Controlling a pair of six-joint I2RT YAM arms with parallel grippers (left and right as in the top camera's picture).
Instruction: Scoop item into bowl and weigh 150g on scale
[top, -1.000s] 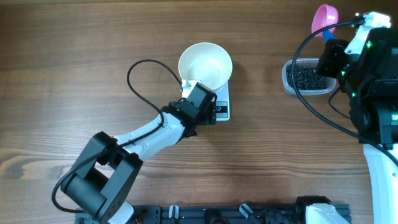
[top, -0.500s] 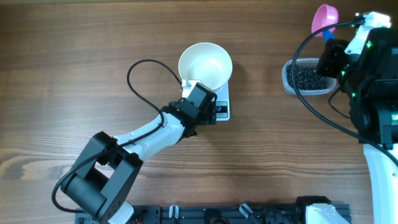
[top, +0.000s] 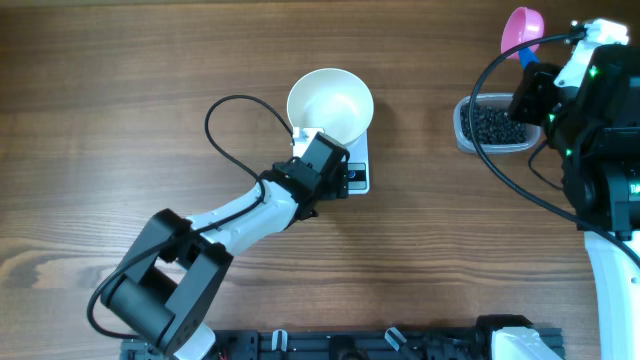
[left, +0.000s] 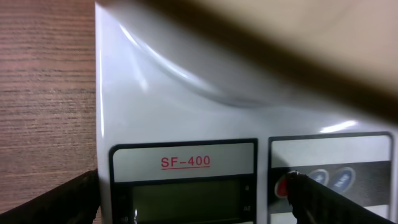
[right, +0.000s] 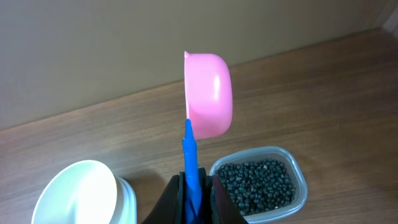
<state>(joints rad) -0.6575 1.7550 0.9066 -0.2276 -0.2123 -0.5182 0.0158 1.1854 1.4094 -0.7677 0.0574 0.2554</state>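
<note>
Progress: we judged the task barely begun. The bowl (top: 330, 105) sat on the scale (top: 358, 160) and looked empty, so both scooping and weighing were left to do.
Table (top: 100, 100): flat, matt, brown wood grain.
Left gripper (left: 196, 193): we saw its dark fingers spread wide on either side of the scale's display end, holding nothing. We could not tell whether it touched the scale.
Bowl: round, plain white and smooth, with a slight gloss inside. It covered the far part of the scale.
Scale: a flat white rectangle of shiny plastic with a grey display (left: 186, 208) under the mark SF-400 and round buttons (left: 329, 180) beside it. We could read no digits.
Tub (top: 462, 120): clear plastic in a rounded rectangle, standing well apart from the scale, to its right.
Beads (top: 492, 125): tiny, black and round, in a loose grainy heap. All of them lay in the tub as far as we could see.
Scoop (right: 209, 93): a small pink plastic cup on a blue handle (right: 189, 149), raised on edge beyond the tub. We saw no beads in it, though its inside was mostly turned away from us.
Right gripper (right: 194, 193): clamped tight on the blue handle, carrying the scoop.
Remaining: we reckoned on dipping the scoop into the tub, tipping it into the bowl, and repeating until the reading met the target.
</note>
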